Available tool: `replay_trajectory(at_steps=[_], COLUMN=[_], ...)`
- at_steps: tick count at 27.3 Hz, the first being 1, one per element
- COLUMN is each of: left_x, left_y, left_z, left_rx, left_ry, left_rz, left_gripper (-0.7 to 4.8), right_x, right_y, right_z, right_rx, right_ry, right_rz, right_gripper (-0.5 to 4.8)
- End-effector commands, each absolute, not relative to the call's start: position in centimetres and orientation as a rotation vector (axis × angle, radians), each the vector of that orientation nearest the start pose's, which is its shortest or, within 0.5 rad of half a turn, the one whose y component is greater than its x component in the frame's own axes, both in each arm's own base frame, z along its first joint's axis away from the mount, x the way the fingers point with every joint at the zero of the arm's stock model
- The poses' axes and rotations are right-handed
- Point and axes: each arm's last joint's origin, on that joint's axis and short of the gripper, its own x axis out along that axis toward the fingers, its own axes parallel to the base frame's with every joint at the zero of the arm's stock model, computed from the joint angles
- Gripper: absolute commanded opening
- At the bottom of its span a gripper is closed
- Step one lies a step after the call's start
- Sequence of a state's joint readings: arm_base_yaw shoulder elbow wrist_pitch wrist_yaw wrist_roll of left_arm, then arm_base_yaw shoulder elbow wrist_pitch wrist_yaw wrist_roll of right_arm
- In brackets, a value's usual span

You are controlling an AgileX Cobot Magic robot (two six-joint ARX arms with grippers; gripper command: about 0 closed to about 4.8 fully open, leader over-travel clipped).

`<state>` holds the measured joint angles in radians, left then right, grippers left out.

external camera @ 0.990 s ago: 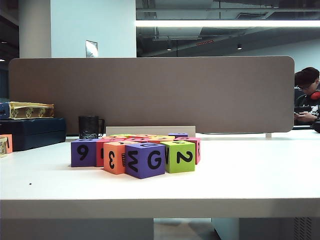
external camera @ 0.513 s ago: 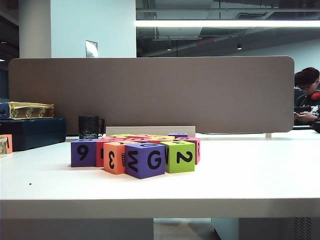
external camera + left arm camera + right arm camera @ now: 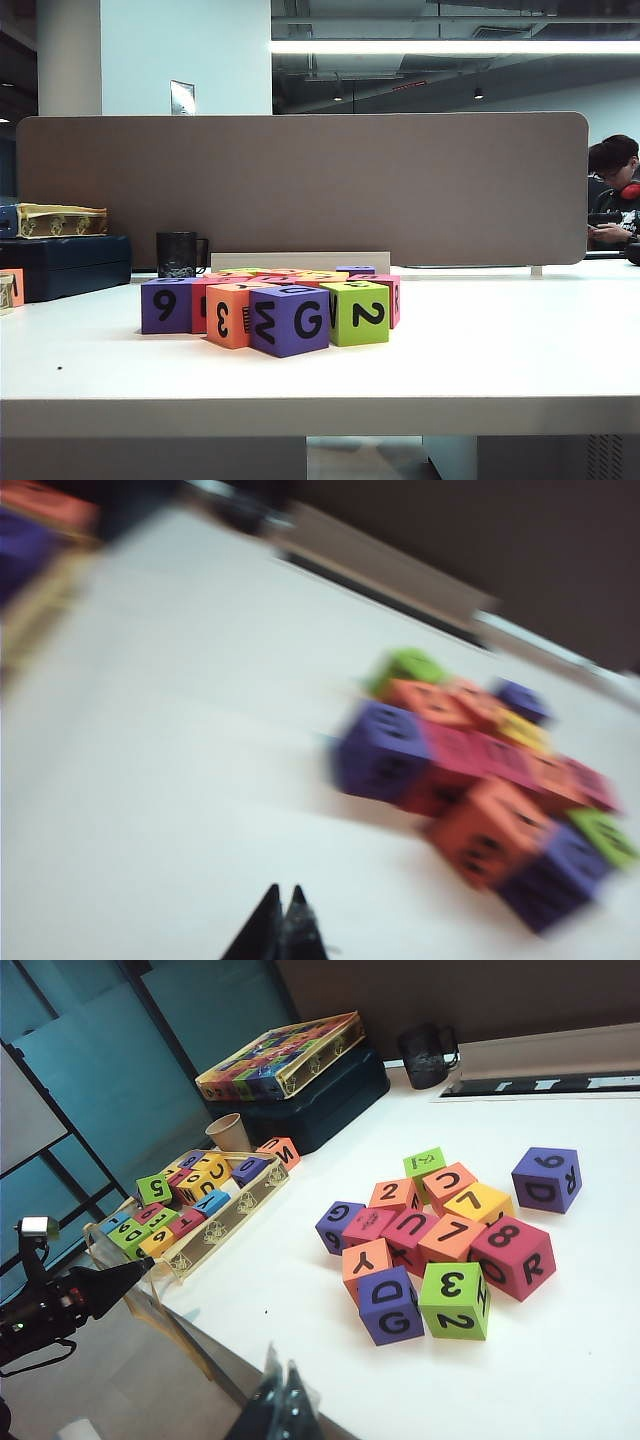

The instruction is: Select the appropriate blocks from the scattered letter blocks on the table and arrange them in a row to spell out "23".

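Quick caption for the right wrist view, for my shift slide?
Shut right claw hovers off the table edge before clustered letter blocks, purple "D/G" block nearest.

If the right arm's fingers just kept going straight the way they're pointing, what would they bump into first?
Probably the bare white table, short of the pile. The closed right arm's fingers aim slightly beside the purple D/G block, the nearest one; depth is hard to judge.

Exterior: low, table-edge height, facing cluster of coloured foam letter cubes point(image 3: 270, 305) head-on | Left wrist: oblique, blurred, near white tabletop point(image 3: 180, 740) | Right wrist: high, looking down | Shared: cube cluster
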<state>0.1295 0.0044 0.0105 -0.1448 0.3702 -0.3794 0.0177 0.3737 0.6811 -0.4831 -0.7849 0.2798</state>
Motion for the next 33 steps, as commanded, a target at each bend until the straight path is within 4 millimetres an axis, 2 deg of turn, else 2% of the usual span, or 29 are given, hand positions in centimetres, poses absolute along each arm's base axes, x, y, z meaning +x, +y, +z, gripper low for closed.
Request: replay_trajectory(at_steps=[1, 4, 6, 20, 29, 33], left_x=[9.3, 9.1, 8.7, 7.9, 8.9, 10.6], left_y=[-0.1, -0.1, -0.2, -0.3, -0.2, 0.1], left_z=[16.2, 17.5, 19.0, 24.0, 26.1, 27.4], left_rx=[-0.505, -0.513, -0.499, -0.466, -0.403, -0.376], left_ry=[0.173, 0.145, 0.101, 0.011, 0.048, 0.108], left_rz=[-0.298, -0.308, -0.319, -0.341, -0.345, -0.334], left_gripper=[-0.06, -0.06, -0.06, -0.06, -0.06, -0.06], right_x=[7.8, 8.0, 8.2, 8.3, 8.3, 8.3], right_y=[2.2, 2.2, 2.2, 2.2, 2.2, 2.2], right_z=[31.4, 31.2, 31.0, 31.0, 31.0, 31.0], right_rx=[0.339, 0.332, 0.33, 0.331, 0.334, 0.334], right_ry=[0.299, 0.323, 0.336, 0.338, 0.345, 0.344], right_rz=[0.766, 0.758, 0.757, 0.757, 0.757, 0.757], right_gripper=[-0.01, -0.01, -0.01, -0.01, -0.01, -0.01])
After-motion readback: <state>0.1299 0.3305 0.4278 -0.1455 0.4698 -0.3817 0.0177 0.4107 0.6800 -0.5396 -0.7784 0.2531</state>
